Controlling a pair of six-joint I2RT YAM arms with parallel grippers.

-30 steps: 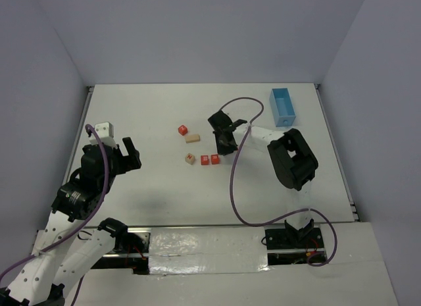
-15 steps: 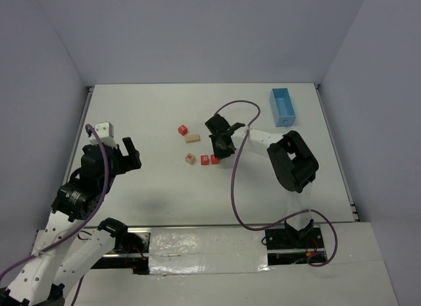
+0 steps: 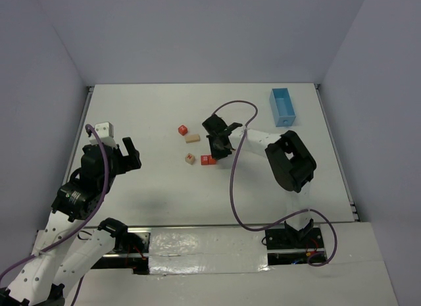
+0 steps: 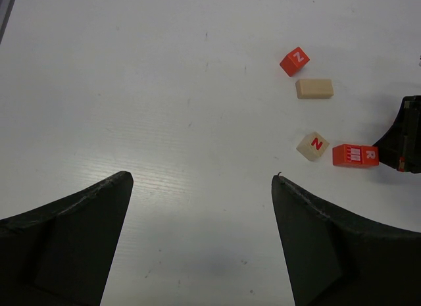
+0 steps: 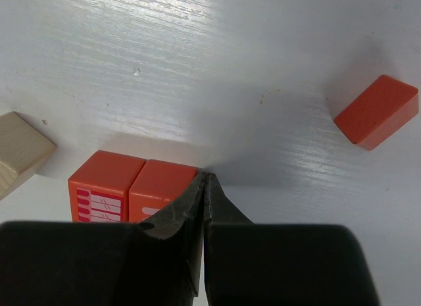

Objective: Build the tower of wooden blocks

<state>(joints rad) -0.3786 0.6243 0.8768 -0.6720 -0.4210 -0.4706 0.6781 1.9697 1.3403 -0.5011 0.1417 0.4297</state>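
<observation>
Seen from above, a red cube [image 3: 183,129], a tan oblong [image 3: 191,138], a tan cube [image 3: 190,158] and a red pair [image 3: 208,160] of blocks set side by side are lying in the middle of the tabletop [image 3: 151,115]. The right hand [image 3: 216,147] is hanging just beside that pair, but its grip cannot be told from here. The left hand [image 3: 129,151] is hovering well apart to the left, and a blue tray [image 3: 283,106] is sitting at the far right.

The left wrist view is adding letters on the cubes. It is also showing its own fingers [image 4: 66,247] spread wide and released, with the blocks far ahead.

The right wrist view is showing the right hand's fingertips [image 5: 197,194] clenched together on nothing. They are sitting at the corner of one block of the pair, but contact cannot be told.
</observation>
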